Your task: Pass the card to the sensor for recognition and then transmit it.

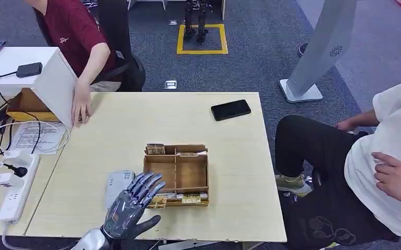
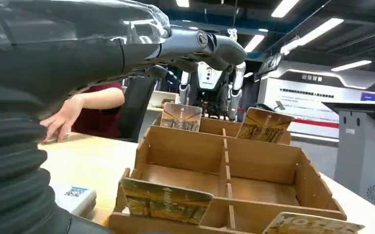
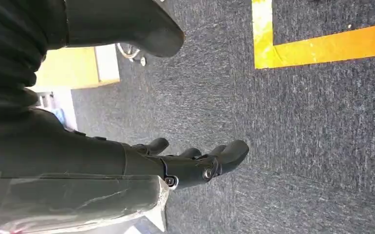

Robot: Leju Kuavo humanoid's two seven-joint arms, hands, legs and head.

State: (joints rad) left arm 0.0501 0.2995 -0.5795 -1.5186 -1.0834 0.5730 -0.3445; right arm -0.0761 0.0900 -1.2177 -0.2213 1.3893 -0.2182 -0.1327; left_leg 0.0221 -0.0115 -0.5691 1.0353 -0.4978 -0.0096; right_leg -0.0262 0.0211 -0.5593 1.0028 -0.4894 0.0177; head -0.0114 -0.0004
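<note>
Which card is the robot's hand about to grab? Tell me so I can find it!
Find the wooden box in the middle of the pale table. Cards stand along its far and near edges. The left hand reaches for the card at the near left corner, nearest its fingertips.

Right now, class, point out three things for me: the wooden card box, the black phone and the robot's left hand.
wooden card box (image 1: 176,174), head view, on the centre divider.
black phone (image 1: 230,110), head view, middle of its dark screen.
left robot hand (image 1: 130,202), head view, back of the hand.
</note>
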